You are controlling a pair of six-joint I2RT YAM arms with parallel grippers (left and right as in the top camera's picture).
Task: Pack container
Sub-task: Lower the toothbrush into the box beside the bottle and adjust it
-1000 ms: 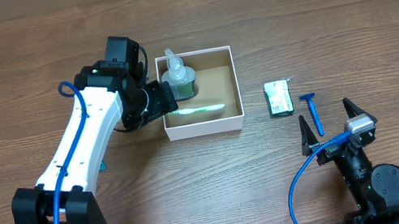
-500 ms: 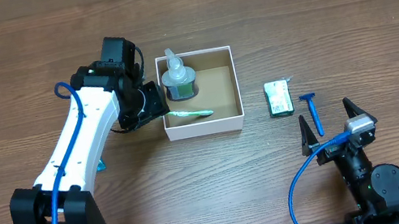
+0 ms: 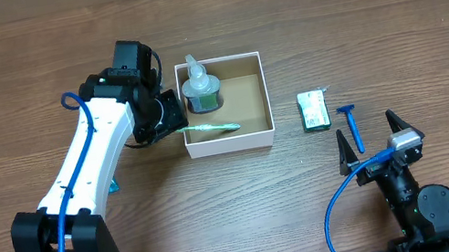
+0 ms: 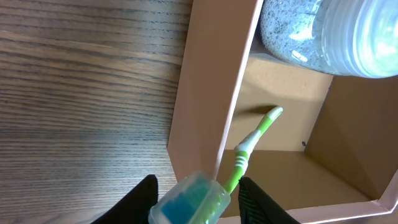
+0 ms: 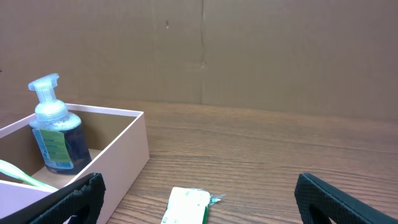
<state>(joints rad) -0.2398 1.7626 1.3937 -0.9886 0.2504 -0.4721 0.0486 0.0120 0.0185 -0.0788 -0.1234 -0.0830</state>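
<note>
The container [image 3: 230, 142] sits just off table centre toward 12 o'clock, open side up. It is square, so it has no real long axis, and its walls run parallel to the table edges. At its 9 o'clock wall the left gripper [image 3: 176, 123] is closing around the capped head of a toothbrush [image 3: 216, 127]. The handle slants over that wall toward 3 o'clock. A pump bottle [image 3: 199, 89] stands in the 10 o'clock corner. The right gripper [image 3: 370, 139] gapes wide at 5 o'clock.
</note>
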